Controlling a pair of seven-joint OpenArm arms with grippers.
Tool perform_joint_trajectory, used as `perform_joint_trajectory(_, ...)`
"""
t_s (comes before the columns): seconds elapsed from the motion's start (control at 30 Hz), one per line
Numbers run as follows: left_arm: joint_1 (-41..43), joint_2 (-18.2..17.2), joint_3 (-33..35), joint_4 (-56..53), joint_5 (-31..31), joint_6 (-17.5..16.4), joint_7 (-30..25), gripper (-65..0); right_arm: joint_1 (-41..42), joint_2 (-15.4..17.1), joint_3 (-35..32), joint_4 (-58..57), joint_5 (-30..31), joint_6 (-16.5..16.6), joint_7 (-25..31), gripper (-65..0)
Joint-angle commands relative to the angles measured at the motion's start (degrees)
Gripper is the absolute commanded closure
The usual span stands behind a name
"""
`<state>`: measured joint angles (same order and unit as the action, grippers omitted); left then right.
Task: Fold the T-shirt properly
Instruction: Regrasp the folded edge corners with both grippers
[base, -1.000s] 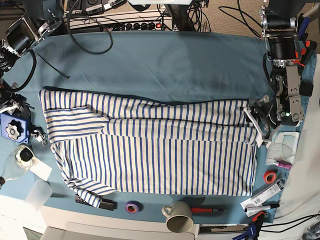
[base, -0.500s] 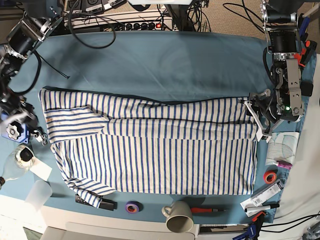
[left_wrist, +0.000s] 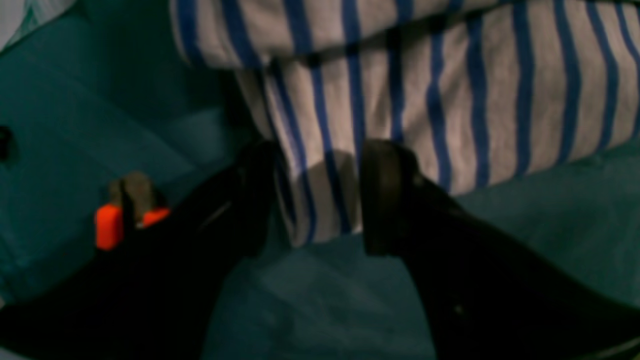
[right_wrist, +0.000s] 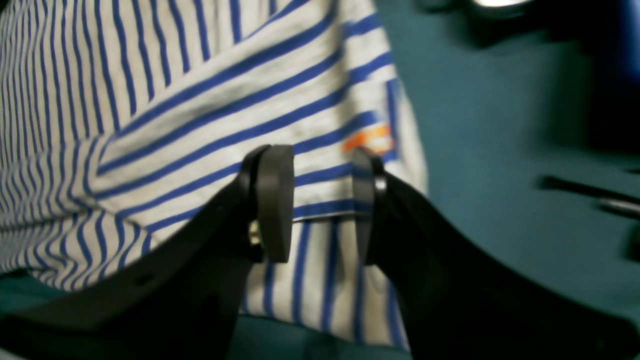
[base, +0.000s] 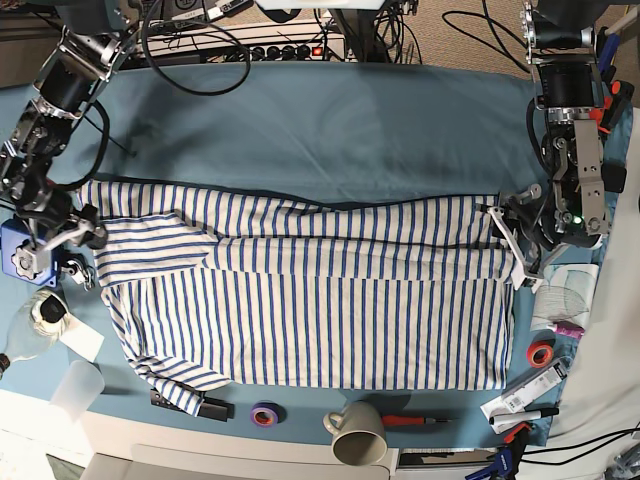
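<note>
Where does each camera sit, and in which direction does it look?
Base: above the table, looking down on the T-shirt, both arms visible.
Left wrist: on the left hand, open fingers astride a shirt edge.
Right wrist: on the right hand, open over the striped fabric.
All three views share the T-shirt and the teal cloth.

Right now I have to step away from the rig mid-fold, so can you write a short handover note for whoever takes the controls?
Left hand: open, jaws straddling a corner of the T-shirt at its edge, not clamped.
Right hand: jaws apart over the shirt's other end, beside a small orange tag; no grip visible.
T-shirt: spread flat on the teal table cloth, far long edge already folded over toward the middle.
Done: that first lengthwise fold.
Left: close both hands on the fabric, then probably fold the near edge in and fold across. Mug and tape rolls sit close to the near edge.
</note>
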<state>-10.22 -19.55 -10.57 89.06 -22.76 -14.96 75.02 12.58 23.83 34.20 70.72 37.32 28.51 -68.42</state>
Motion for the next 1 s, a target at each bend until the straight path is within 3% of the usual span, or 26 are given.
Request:
perform_joint_trajectory(0.0,-1.2,-0.8,-0.2,1.0,-0.4,-0.1,-0.6,-26.6,1.2,1.4,1.2,0.9,0.8,0.3,0.6,-20.4)
perform_joint_trajectory(0.17,-1.2,-0.8,-0.2,1.0,-0.4,-0.1,-0.6,-26.6,1.2,1.4,6.5,0.9,0.8,0.7,-3.2,-20.4)
perform_joint_trajectory(0.27,-1.2,-0.8,-0.2,1.0,-0.4,-0.1,-0.7,-26.6,1.2,1.4,8.8,0.9,0.8,4.2,-6.3,-20.4)
perform_joint_trajectory(0.43,-1.2,-0.8,-0.2,1.0,-0.4,-0.1,-0.8,-26.6,1.0,1.4,9.3,0.9,-1.0,7.1,-6.0,-20.5)
perform_joint_trajectory(0.5,-1.2,-0.8,-0.2,1.0,-0.4,-0.1,-1.0,-26.6,1.0,1.4,9.2,0.9,-2.7,8.1,-5.3,-24.1)
perform_joint_trajectory(0.7,-1.2,-0.8,-0.2,1.0,-0.4,-0.1,-1.2,-26.6,1.0,1.4,9.3,0.9,-3.9,8.6,-4.7,-26.3)
perform_joint_trajectory(0.83,-1.2,-0.8,-0.2,1.0,-0.4,-0.1,-1.2,-26.6,0.6,1.4,9.3,0.9,-12.0,7.4,0.2,-26.2)
perform_joint_trajectory(0.97,-1.2,-0.8,-0.2,1.0,-0.4,-0.1,-1.3,-26.6,-0.9,0.6,8.3,0.8,-9.6,6.0,-0.1,-26.2)
